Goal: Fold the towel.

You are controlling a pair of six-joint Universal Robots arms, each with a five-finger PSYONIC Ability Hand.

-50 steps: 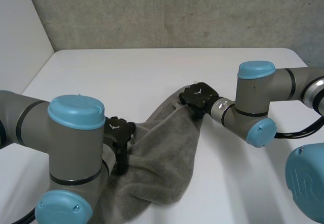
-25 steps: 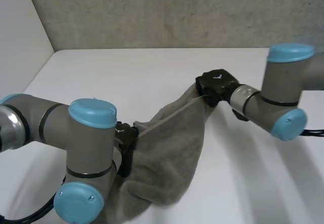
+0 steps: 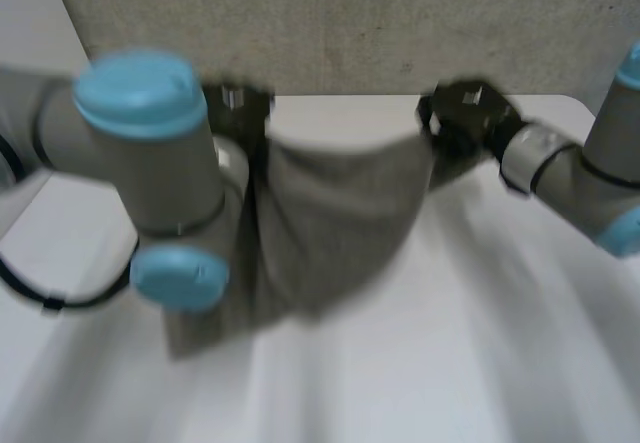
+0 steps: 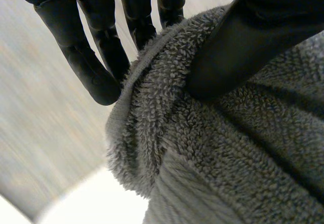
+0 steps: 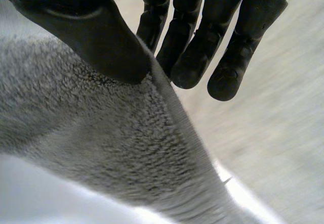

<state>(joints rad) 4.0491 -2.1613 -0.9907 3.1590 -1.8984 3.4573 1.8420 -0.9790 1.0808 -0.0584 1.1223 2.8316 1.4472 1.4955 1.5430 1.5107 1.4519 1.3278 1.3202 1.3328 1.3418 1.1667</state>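
Tabletop [image 3: 430,363]: bare white surface, nearest. Towel [image 3: 340,213]: grey, hanging over it, top edge stretched between 2 corners. Left robot hand [image 3: 237,98], at 10 o'clock from the towel's middle, pinches 1 corner under its thumb. Right robot hand [image 3: 462,118], at 2 o'clock, pinches the other likewise. Step judged: spreading before the fold. Next move calls for laying it flat under even tension.

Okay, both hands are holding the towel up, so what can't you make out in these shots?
- Head view: blur smears the left hand and right hand, so their grip is unreadable there.
- Head view: the left arm hides one side of the grey terry towel.
- Wrist views: picture edges cut the towel off beyond each pinch.
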